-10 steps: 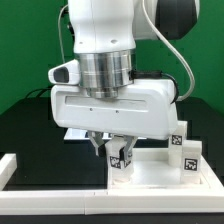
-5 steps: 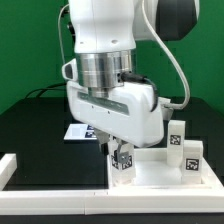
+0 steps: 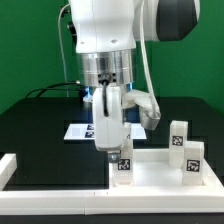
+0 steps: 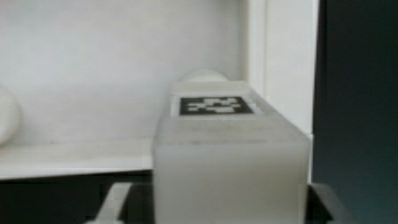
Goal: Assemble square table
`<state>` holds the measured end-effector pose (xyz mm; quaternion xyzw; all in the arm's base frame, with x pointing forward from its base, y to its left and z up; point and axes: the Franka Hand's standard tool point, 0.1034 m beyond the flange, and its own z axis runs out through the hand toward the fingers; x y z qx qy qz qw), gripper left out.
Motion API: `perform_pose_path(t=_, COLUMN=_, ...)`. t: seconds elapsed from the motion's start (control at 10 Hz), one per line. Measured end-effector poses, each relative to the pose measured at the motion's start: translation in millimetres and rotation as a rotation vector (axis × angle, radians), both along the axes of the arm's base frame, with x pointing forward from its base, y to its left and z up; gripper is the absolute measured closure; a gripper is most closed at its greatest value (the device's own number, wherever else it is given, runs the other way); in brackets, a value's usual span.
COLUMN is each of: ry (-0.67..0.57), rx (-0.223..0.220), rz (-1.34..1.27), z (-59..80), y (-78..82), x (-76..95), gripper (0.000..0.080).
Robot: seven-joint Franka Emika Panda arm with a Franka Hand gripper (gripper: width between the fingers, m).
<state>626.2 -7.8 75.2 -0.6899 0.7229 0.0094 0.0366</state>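
The square table top (image 3: 160,172) lies white and flat at the exterior view's lower right. My gripper (image 3: 122,157) is shut on a white tagged leg block (image 3: 125,165) that stands upright on the top's near left corner. In the wrist view the leg block (image 4: 222,150) fills the middle with its tag facing the camera. The gripper (image 4: 222,208) has a finger close on each side of the block, and the white table top (image 4: 107,80) lies behind. Two more leg blocks (image 3: 178,134) (image 3: 193,158) stand upright on the top's right side.
The marker board (image 3: 78,131) lies on the black table behind the hand. White border rails run along the front (image 3: 55,190) and the left (image 3: 10,166). A green wall backs the scene.
My hand has turned about its vertical axis, from broadside to the camera to nearly edge-on. The leg block stays in the same spot on the table top.
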Motion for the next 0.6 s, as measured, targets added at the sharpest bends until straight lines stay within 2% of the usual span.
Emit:
perform_pose_path(t=0.1, ry=0.000, rx=-0.001, rz=0.020, z=-1.1, y=0.4, x=-0.4, gripper=0.0483)
perform_pose_path(t=0.2, ry=0.002, rx=-0.005, rz=0.040, z=-1.7, y=1.6, x=-0.5, gripper=0.0305)
perform_pose_path(t=0.3, ry=0.012, rx=-0.043, rz=0.230, z=-1.4, y=6.3, x=-0.3, gripper=0.0305)
perform_pose_path(t=0.4, ry=0.014, rx=-0.061, rz=0.355, z=-0.4, y=12.9, x=0.5, gripper=0.0184)
perform_pose_path(t=0.6, ry=0.006, rx=-0.058, rz=0.476, z=-1.4, y=9.8, x=0.4, gripper=0.0160)
